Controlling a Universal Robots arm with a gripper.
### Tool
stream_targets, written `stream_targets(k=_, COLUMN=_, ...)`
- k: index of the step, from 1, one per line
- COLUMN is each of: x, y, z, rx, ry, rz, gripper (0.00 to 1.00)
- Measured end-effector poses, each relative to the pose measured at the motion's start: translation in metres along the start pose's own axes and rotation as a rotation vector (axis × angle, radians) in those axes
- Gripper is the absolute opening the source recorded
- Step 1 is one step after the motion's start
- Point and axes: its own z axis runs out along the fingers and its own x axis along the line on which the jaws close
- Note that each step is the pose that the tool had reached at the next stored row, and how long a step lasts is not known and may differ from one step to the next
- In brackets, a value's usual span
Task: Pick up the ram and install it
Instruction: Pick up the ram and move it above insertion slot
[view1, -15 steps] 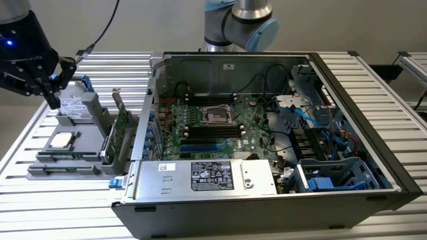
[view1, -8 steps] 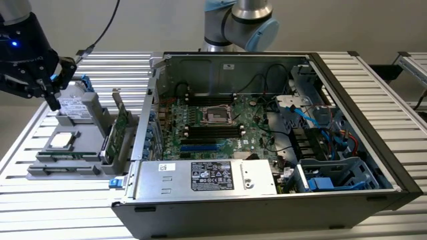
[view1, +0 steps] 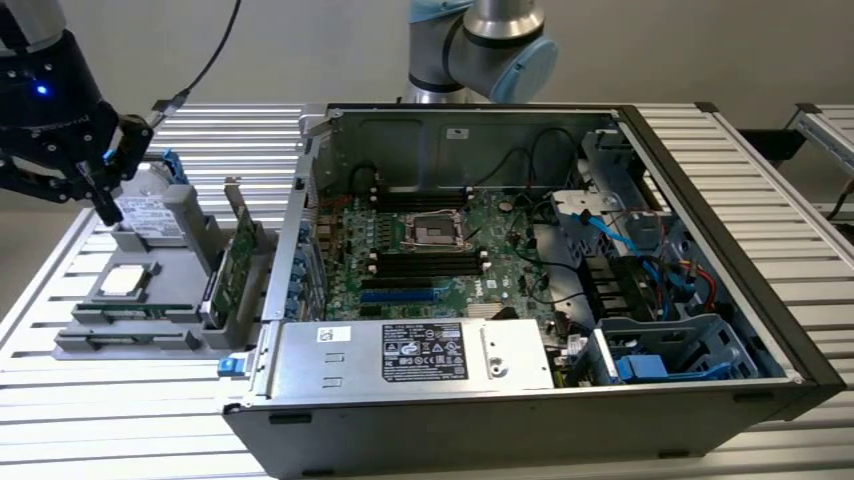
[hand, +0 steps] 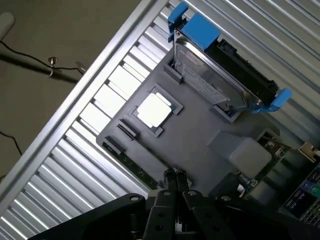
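The ram (view1: 134, 313) is a narrow green stick lying flat in a slot along the front of the grey parts holder (view1: 167, 335), at the exterior view's left. In the wrist view the ram (hand: 131, 166) runs along the holder's edge, just ahead of my fingertips. My gripper (view1: 104, 205) hangs above the holder, well above the ram. Its fingers (hand: 170, 181) are pressed together with nothing between them. The open computer case (view1: 694, 150) holds the motherboard (view1: 414, 215), which has black memory slots (view1: 427, 266).
On the holder stand a silver hard drive with blue clips (hand: 220, 75), a square processor (hand: 154, 110) and an upright green expansion card (view1: 240, 262). A silver power supply (view1: 414, 352) sits at the case's front. Cables and a blue drive cage (view1: 667, 350) fill the case's right side.
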Motion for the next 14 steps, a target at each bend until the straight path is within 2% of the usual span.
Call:
stream_targets(k=7, x=-0.0001, y=-0.0002, z=0.0029, rx=0.0070, ry=0.0071, rz=-0.126, gripper=0.10)
stream_targets(k=14, x=-0.0005, y=-0.0005, z=0.0076, rx=0.0082, ry=0.0088, rz=-0.254, gripper=0.10)
